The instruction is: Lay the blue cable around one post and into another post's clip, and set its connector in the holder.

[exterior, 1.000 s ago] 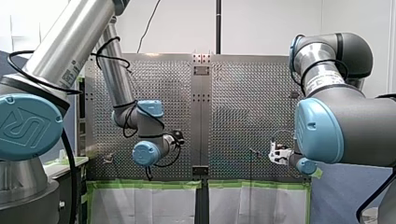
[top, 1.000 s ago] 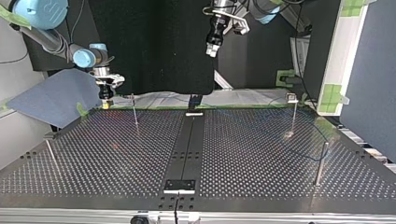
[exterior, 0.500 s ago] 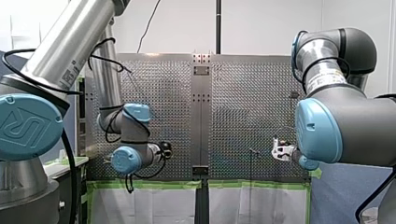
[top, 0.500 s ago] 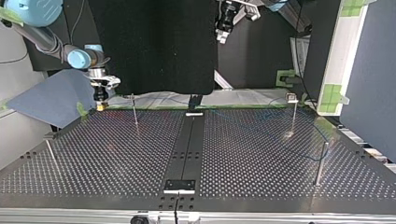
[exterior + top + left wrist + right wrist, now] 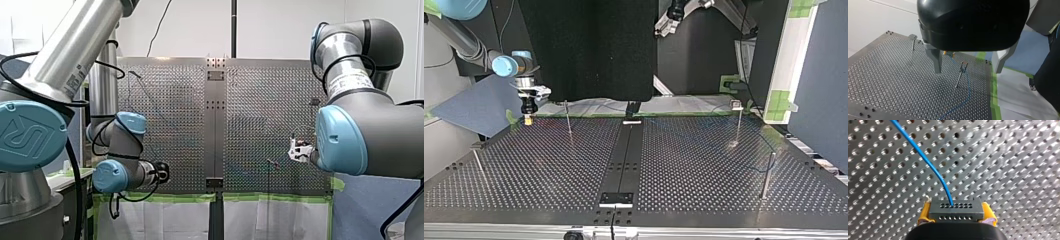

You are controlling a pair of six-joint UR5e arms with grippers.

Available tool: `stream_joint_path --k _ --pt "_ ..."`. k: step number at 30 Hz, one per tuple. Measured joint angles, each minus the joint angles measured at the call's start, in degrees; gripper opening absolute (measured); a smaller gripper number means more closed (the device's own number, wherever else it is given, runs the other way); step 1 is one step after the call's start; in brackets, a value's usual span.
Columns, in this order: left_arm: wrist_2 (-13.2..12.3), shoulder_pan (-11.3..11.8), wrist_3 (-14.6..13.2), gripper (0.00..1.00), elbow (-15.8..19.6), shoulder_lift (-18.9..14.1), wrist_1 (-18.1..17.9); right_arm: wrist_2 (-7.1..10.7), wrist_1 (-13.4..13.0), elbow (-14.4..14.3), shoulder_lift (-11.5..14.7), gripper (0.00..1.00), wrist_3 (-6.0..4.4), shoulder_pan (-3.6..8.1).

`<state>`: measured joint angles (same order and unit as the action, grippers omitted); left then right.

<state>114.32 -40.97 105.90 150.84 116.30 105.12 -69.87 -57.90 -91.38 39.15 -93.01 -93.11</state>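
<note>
- My right pincer (image 5: 528,119) pinches the connector (image 5: 956,208) between its yellow pads (image 5: 924,215). The grey block sits straight across them, with its holed face turned away from the wrist.
- The blue cable (image 5: 923,155) leaves the middle of that face and curves away over the perforated tabletop (image 5: 549,170), free of the pads.
- In the top view this pincer hangs just above the far left corner of the tabletop.
- My left pincer (image 5: 968,71) is spread wide and holds nothing. It is high over the tabletop, well apart from the cable.
- In the left wrist view the cable runs from the yellow pads to the clip post (image 5: 959,77), then lies on the tabletop near the green-taped edge. I cannot tell if it sits inside the clip or only passes beside it.
- I judge the step in hand is carrying the connector toward its holder. I cannot say for sure which fixture that is.
- To do it well, I should grip firmly so the block does not turn between the pads.
- I should travel low and slowly, so the cable follows with some slack and does not slip off the post.
</note>
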Motion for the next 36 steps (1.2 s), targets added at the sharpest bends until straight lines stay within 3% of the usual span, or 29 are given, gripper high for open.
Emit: stream_joint_path --k 7,14,24,36 --pt "-0.75 -0.09 -0.53 0.99 0.00 0.01 -1.00 -0.52 0.96 0.00 2.22 0.10 -0.12 -1.18" --pt "-3.80 -0.36 -0.56 0.99 -2.31 0.01 -2.50 -1.39 1.67 0.00 3.23 0.10 -0.18 -1.92" --pt "-8.05 -0.51 1.71 0.99 -5.71 0.01 -1.53 -2.19 3.10 0.01 5.23 0.10 -0.23 -3.14" --pt "-7.53 -0.64 1.93 0.99 -5.93 0.01 -0.57 -2.28 4.86 0.03 10.18 0.10 -0.92 -4.06"
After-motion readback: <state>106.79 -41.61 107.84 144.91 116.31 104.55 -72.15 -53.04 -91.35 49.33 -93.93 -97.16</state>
